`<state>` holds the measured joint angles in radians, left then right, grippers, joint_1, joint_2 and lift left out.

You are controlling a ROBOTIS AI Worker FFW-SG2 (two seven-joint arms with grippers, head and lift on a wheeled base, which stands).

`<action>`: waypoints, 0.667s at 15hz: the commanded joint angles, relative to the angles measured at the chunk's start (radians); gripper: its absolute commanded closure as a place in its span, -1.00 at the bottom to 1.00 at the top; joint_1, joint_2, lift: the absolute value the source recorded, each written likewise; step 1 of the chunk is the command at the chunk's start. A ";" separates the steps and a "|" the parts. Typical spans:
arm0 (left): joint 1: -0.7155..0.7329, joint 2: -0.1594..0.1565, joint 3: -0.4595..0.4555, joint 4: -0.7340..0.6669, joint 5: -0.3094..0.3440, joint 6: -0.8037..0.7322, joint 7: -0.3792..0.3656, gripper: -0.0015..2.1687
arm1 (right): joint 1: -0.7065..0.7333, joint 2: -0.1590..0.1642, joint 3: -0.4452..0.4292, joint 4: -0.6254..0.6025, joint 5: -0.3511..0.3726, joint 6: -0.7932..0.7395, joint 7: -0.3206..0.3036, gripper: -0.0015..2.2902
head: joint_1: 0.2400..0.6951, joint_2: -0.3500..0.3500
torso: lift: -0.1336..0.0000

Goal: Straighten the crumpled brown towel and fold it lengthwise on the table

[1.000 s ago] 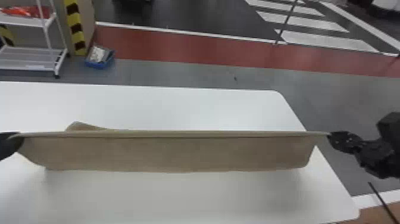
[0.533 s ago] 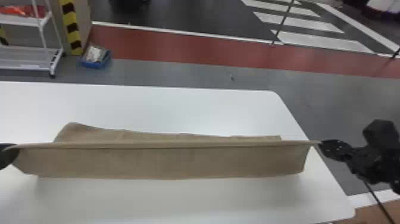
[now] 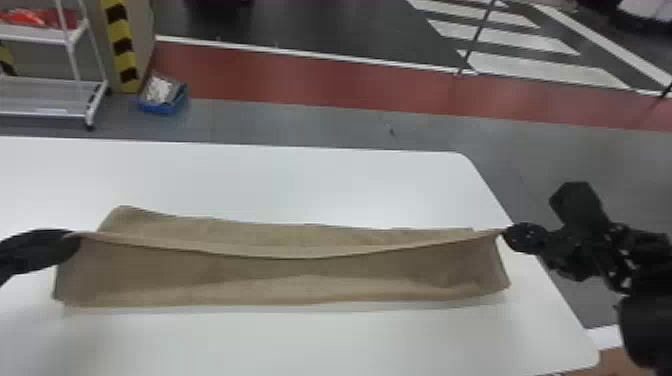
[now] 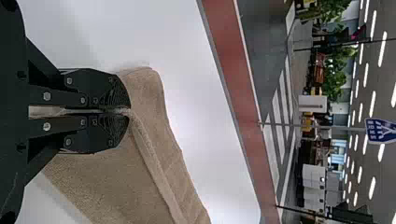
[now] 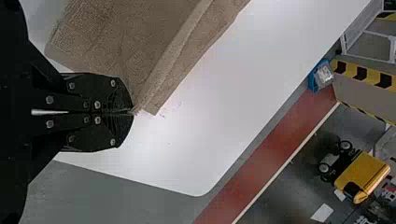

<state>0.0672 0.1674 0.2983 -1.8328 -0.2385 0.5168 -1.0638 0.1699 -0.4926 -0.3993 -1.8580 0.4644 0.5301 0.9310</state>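
My left gripper is at the left end of the brown towel in the head view, my right gripper at its right end. Between them a raised edge sags slightly in the middle; one layer lies behind it and another drops toward the front. In the left wrist view the left gripper is shut on a corner of the towel. The right wrist view has the right gripper shut on the tip of another corner of the towel.
The white table extends behind and in front of the towel, its right edge passing under the right arm. Beyond it on the floor are a white shelf rack and a blue box.
Both grippers have come down and toward each other with the towel's edge. The taut edge now sags, and more of the layer behind it is visible on the table.
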 commanded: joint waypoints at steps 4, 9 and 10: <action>-0.138 0.009 -0.081 0.118 -0.091 0.090 0.004 0.00 | -0.076 -0.001 0.062 0.075 0.039 0.012 0.017 0.81 | 1.00 -0.71 | -0.80; -0.210 0.017 -0.091 0.213 -0.127 0.108 0.024 -0.01 | -0.118 -0.001 0.079 0.160 0.069 0.012 0.019 0.81 | 1.00 -0.68 | -0.80; -0.219 0.018 -0.093 0.224 -0.133 0.111 0.025 -0.01 | -0.127 -0.001 0.083 0.180 0.076 0.012 0.019 0.81 | 1.00 -0.67 | -0.80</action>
<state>-0.1389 0.1832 0.2067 -1.6259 -0.3639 0.6259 -1.0393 0.0543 -0.4938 -0.3201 -1.7042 0.5309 0.5424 0.9496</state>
